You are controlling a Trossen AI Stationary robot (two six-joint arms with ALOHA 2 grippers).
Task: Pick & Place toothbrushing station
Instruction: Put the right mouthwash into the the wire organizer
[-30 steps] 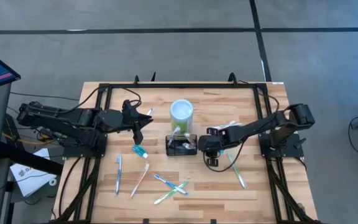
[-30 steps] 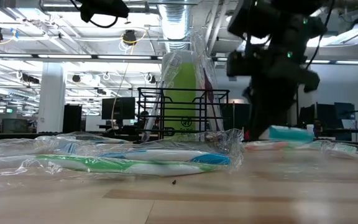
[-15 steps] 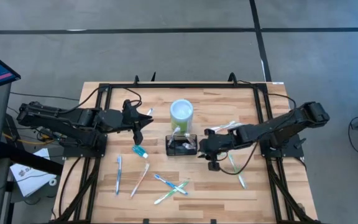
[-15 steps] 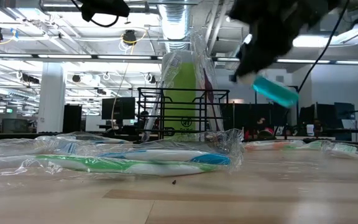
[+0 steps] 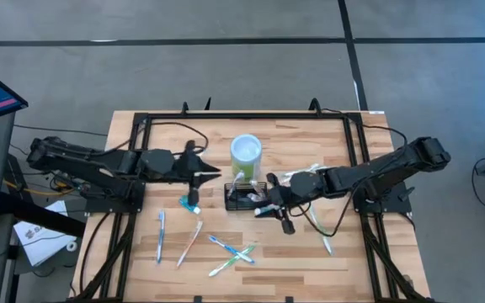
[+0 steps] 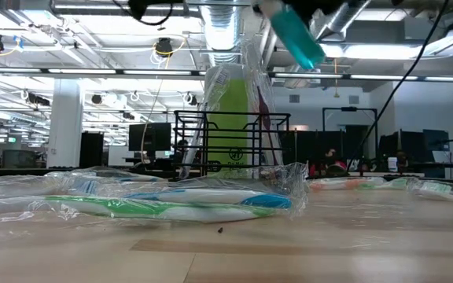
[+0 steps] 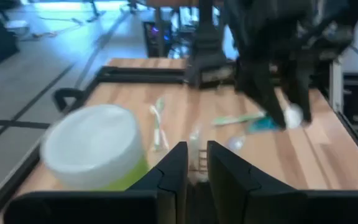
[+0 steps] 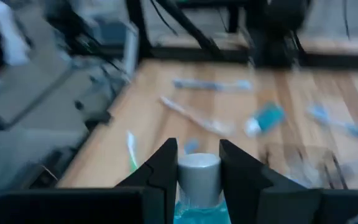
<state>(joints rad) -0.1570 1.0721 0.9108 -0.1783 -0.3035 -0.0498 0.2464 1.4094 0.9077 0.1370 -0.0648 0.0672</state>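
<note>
Item 1, right gripper (image 5: 268, 204): I have it just beside the caddy's right end, lifted off the table. Its fingers (image 8: 160, 171) are clamped on a small teal tube with a grey-white cap (image 8: 198, 169); in the low view the tube (image 6: 296, 35) hangs tilted, high above the caddy.

Item 2, toothbrushing station (image 5: 246, 196): small black wire caddy, rectangular, open-sided, upright near the table's middle, touching or just in front of the lime-green cup (image 5: 246, 151). In the low view its thin bars (image 6: 230, 141) stand in front of the cup's green wall.

Item 3, left gripper (image 5: 208, 175): I have it hovering left of the caddy, above a second teal tube (image 5: 191, 203) lying on the wood. Its fingers (image 7: 174, 171) stand slightly apart with nothing between them.

Item 4, loose stock: wrapped toothbrushes (image 5: 230, 252) scattered on the near side of the butcher-block table (image 5: 310, 261), glossy crinkled film over green and blue handles (image 6: 171, 207); more wrapped brushes to the right (image 5: 320, 229).

Step in hand, as I judge it: carrying the held tube to the left gripper. Next move calls for bringing the left gripper over to meet the right, closing it on the held tube, then opening the right. The smooth tube could catch on a bar.
</note>
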